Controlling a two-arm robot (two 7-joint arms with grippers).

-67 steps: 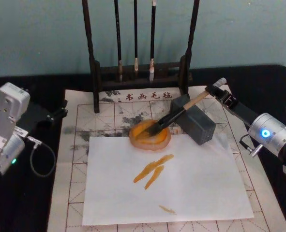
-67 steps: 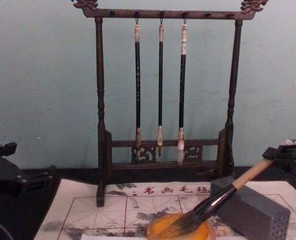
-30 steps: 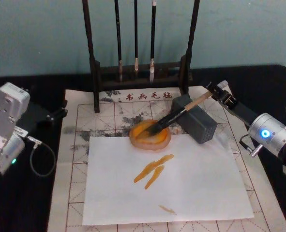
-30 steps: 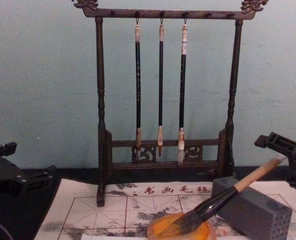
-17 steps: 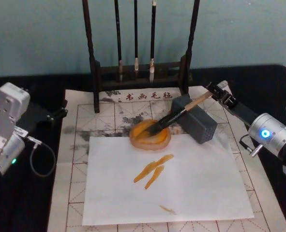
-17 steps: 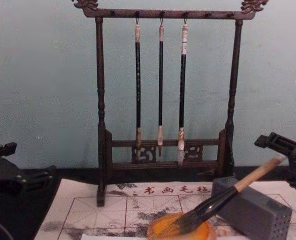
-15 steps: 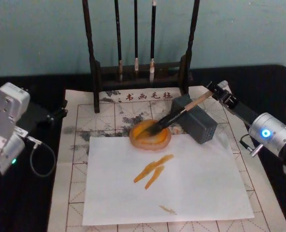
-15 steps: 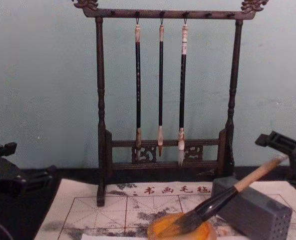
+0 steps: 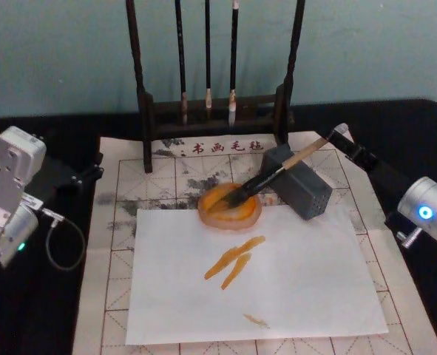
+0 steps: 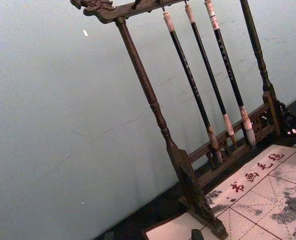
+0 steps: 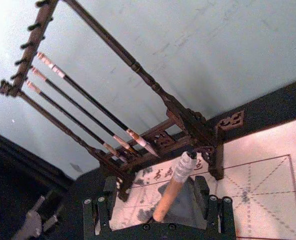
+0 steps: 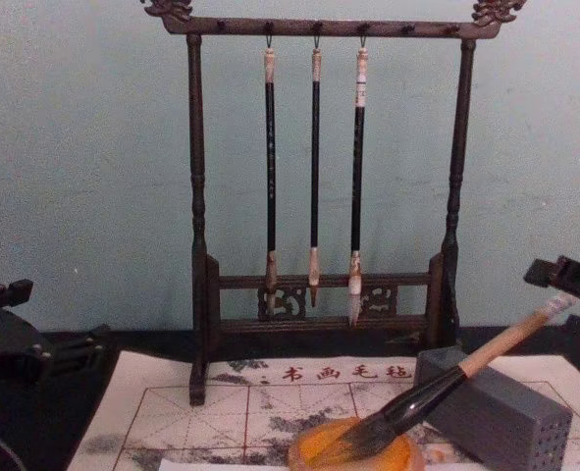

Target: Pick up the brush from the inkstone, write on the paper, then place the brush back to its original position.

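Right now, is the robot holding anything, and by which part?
Nothing is held. The right gripper stands open around the brush handle's end, not clamped; the brush leans on the grey block. The left gripper sits parked at left.

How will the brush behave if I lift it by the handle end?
Likely stiff: the brush runs straight from the orange dish across the grey block. Probably tuft-heavy, given its thick bristles. Its round handle, inside the open right gripper, may roll. Left gripper parked left.
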